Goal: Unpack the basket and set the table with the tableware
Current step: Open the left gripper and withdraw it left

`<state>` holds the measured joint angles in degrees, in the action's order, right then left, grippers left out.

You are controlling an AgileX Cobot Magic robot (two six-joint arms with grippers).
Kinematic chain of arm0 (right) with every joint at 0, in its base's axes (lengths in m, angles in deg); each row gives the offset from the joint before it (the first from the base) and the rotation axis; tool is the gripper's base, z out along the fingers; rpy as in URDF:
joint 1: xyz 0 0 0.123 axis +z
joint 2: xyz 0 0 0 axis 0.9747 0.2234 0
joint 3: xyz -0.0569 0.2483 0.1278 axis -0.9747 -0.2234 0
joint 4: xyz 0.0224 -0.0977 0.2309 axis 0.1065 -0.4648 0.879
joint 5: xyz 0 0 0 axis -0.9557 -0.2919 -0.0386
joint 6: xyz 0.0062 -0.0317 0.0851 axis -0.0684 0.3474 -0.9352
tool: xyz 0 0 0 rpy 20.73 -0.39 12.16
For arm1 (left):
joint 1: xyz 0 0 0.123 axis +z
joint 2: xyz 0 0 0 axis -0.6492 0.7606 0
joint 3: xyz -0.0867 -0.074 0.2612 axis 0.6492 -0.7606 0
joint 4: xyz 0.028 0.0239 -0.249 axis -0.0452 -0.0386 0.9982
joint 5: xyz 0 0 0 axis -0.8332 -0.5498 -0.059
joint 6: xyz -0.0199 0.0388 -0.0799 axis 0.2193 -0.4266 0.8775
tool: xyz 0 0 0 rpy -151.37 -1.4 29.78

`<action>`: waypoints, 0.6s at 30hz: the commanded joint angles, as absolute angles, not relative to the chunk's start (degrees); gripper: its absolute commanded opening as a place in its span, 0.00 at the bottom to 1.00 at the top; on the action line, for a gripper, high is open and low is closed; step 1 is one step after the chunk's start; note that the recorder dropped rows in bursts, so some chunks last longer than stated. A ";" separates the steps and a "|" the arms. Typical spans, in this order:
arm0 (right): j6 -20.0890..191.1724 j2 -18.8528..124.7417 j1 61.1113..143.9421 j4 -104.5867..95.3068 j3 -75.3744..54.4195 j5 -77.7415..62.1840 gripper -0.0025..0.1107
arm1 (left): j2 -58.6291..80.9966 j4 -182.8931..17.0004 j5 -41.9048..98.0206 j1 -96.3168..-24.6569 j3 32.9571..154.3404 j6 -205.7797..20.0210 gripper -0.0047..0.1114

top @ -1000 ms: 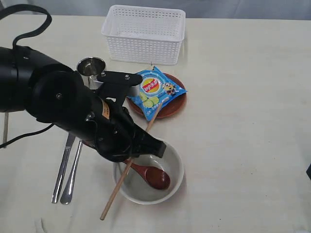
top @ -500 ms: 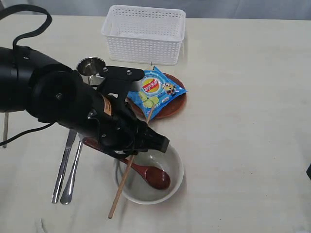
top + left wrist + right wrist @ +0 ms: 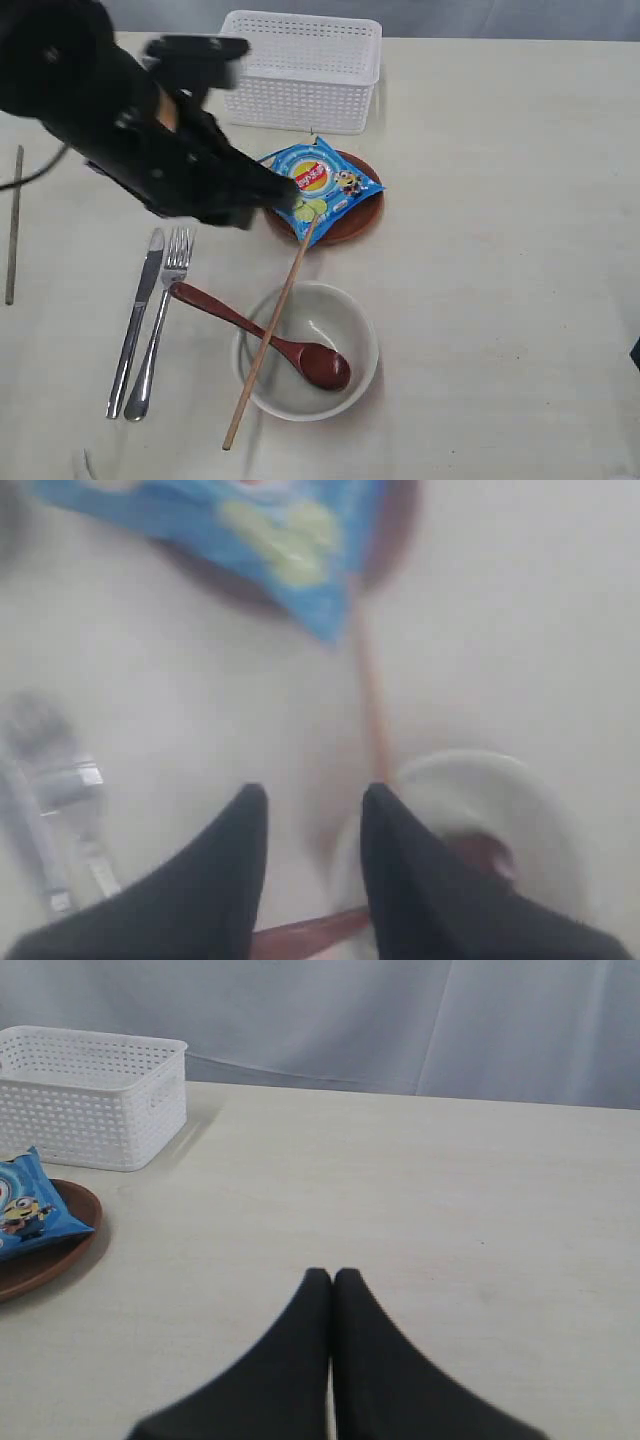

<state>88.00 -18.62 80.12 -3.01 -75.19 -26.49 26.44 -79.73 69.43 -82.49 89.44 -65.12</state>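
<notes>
A wooden chopstick (image 3: pixel 268 335) lies slanted across the pale bowl (image 3: pixel 345 322), its far tip at the brown plate (image 3: pixel 358 218). The red-brown spoon (image 3: pixel 262 337) rests in the bowl with its handle out to the left. Knife (image 3: pixel 135 320) and fork (image 3: pixel 162 318) lie side by side left of the bowl. The second chopstick (image 3: pixel 12 225) lies at the far left. My left gripper (image 3: pixel 312 802) hangs open and empty above the table near the bowl (image 3: pixel 500 780) and chopstick (image 3: pixel 372 700). My right gripper (image 3: pixel 333 1276) is shut on nothing. The steel cup is hidden behind the left arm.
The white basket (image 3: pixel 300 70) stands at the back of the table (image 3: pixel 500 200), also in the right wrist view (image 3: pixel 90 1095). A blue chip bag (image 3: pixel 325 185) lies on the plate. The blurred left arm (image 3: pixel 130 120) covers the back left.
The left arm has lifted away from the bowl toward the back left. The chopstick it carried now lies across the bowl. Knife and fork have come into full view.
</notes>
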 commanded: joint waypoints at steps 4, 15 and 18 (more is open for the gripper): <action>88.14 -18.85 80.00 -3.00 -75.37 -26.35 0.02 | 18.68 -94.84 83.71 -62.63 89.48 -58.87 0.31; 88.14 -18.85 80.00 -3.00 -75.37 -26.35 0.02 | 23.82 -93.00 68.17 -44.05 75.63 -60.35 0.31; 88.14 -18.85 80.00 -3.00 -75.37 -26.35 0.02 | 27.44 -90.13 66.17 -43.69 75.92 -63.91 0.31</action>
